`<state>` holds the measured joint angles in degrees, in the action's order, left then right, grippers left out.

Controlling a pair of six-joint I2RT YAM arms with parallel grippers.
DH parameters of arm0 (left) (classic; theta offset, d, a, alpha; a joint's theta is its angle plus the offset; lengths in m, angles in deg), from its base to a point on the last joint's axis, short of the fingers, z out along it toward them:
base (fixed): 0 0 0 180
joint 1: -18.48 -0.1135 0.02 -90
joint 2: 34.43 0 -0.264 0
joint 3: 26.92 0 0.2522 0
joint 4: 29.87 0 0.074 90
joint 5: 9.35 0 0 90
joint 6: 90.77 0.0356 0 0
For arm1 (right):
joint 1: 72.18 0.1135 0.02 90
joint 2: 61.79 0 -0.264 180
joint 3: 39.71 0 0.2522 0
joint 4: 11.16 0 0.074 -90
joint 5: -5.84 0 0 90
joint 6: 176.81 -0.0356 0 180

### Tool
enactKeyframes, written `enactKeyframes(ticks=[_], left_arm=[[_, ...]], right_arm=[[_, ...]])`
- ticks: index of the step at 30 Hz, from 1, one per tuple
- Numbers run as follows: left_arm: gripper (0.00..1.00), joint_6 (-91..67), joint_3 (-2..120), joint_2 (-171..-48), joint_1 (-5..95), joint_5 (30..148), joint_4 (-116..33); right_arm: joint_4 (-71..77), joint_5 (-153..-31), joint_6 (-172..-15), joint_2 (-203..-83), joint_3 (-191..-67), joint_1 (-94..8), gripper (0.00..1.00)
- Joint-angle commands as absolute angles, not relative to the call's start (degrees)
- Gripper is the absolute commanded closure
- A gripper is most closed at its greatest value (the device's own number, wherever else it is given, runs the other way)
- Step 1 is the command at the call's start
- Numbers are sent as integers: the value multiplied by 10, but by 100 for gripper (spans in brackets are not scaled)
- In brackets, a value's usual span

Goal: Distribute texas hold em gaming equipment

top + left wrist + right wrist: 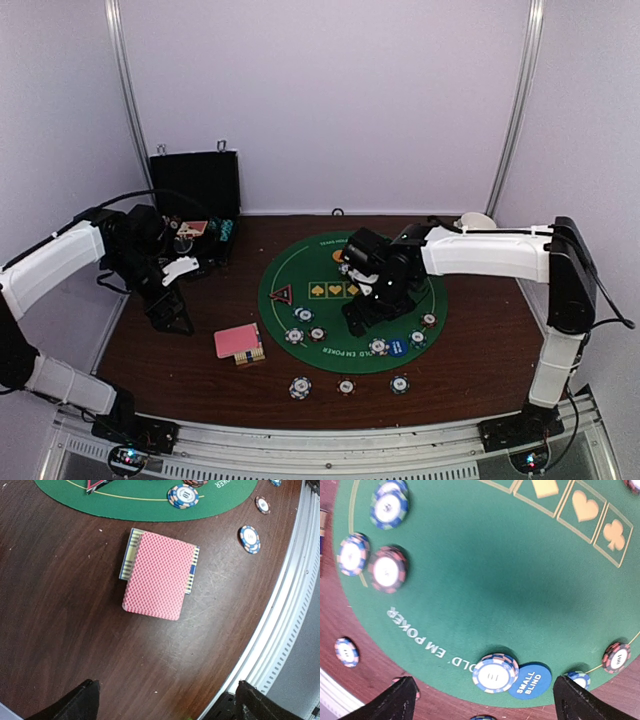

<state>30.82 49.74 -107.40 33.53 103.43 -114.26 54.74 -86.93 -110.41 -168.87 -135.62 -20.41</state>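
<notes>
Left claw (165, 702), right claw (485, 700) wide, empty; black case (195, 185) open, small items (192, 228) inside.

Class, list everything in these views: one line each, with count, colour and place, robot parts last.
Table: one, dark brown, beneath all.
Mat: one, green, central.
Poker chips: at least nine, stripe-edged; most on the mat's near rim, three on bare wood before it.
Small-blind disc: one, blue, mat's near rim.
Triangle marker: one, red-black, mat's left.
Card deck: one, pink-backed, left of mat.
Case: one, black, open, rear left.
Bowl: one, white, rear right.
Left gripper: black, open, near deck.
Right gripper: black, open, over mat.
</notes>
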Motion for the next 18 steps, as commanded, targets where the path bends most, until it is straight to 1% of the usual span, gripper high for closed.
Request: enactKeyframes(ticks=[1, 6, 14, 18], left_arm=[[3, 316, 493, -1122, 370, 1005, -1079], [3, 335, 491, -1169, 401, 1002, -1043], [2, 379, 474, -1211, 424, 1006, -992], [3, 384, 472, -1231, 448, 981, -971]], right_arm=[[548, -863, -1128, -1642, -1387, -204, 1], [525, -884, -1156, -1626, -1398, -208, 0], [470, -890, -1190, -1600, -1376, -214, 1], [457, -890, -1196, -1590, -1365, -215, 0]])
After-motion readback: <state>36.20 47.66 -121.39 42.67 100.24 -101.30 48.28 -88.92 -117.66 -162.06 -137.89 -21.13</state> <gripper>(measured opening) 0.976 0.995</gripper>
